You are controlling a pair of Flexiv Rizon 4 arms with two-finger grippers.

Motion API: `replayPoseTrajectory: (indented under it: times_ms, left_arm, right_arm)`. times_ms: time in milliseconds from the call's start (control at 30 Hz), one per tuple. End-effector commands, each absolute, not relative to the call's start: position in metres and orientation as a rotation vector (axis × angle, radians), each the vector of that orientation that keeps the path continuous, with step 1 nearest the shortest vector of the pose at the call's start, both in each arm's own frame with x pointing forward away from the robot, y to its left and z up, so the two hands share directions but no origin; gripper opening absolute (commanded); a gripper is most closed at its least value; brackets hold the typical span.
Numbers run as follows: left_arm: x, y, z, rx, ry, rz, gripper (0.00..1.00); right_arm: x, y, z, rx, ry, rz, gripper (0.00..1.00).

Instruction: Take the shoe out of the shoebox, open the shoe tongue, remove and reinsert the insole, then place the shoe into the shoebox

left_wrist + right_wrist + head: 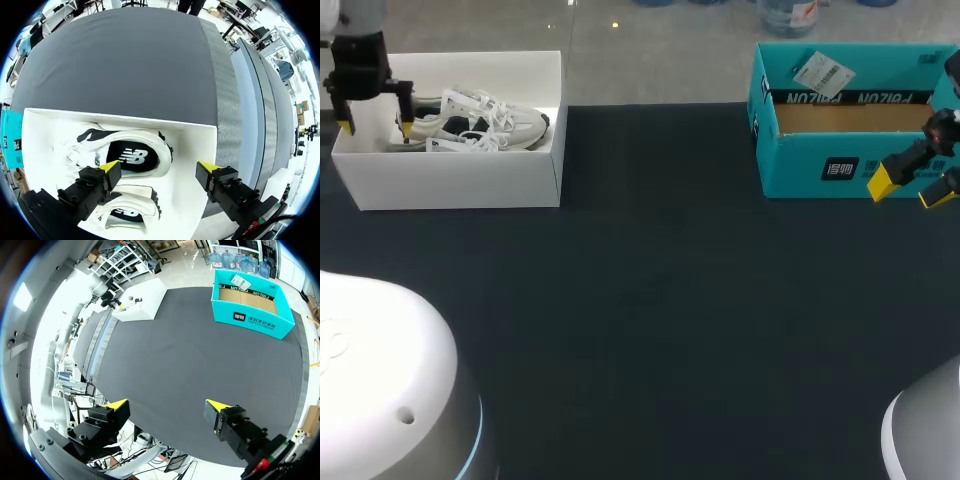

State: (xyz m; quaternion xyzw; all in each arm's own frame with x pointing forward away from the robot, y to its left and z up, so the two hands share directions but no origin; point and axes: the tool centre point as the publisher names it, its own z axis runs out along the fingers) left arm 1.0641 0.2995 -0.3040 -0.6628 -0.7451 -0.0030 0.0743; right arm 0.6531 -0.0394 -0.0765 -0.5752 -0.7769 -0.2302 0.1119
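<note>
The shoe (132,156) lies in the box (187,150) under the wide-open, empty left jaws; right jaws open, empty.

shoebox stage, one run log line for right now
left pincer: open, over heel end of shoes | right pincer: open, empty, above table | shoes: in white shoebox, not yet out

The left jaws half hide one shoe (137,204).

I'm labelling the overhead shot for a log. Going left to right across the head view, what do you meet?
First the left gripper → white shoes in the white shoebox → teal box → right gripper.
</note>
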Motion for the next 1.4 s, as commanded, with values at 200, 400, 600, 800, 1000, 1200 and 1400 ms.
replayPoseTrajectory:
  times_ms: [200,400,600,800,1000,1200,1400]
  left_arm:
    - [1.076,0.306,-0.317,-1.978,-2.218,0.054,1.0]
    - [1.068,0.303,-0.325,-1.992,-2.204,0.068,1.0]
    - [1.066,0.307,-0.337,-1.99,-2.199,0.09,1.0]
    - [1.064,0.307,-0.345,-1.993,-2.198,0.088,1.0]
    - [1.062,0.306,-0.346,-2.003,-2.197,0.089,1.0]
    - [1.063,0.305,-0.348,-2.014,-2.198,0.079,0.81]
    - [1.065,0.307,-0.355,-2.009,-2.203,0.06,0.0]
  right_arm:
    - [0.656,-0.039,-0.076,-1.687,-2.28,-0.667,1.0]
    - [0.656,-0.039,-0.076,-1.687,-2.28,-0.667,1.0]
    - [0.656,-0.039,-0.076,-1.687,-2.28,-0.667,1.0]
    - [0.656,-0.039,-0.076,-1.687,-2.28,-0.667,1.0]
    - [0.656,-0.039,-0.076,-1.687,-2.28,-0.667,1.0]
    - [0.656,-0.039,-0.076,-1.687,-2.28,-0.667,1.0]
    - [0.656,-0.039,-0.076,-1.687,-2.28,-0.667,1.0]
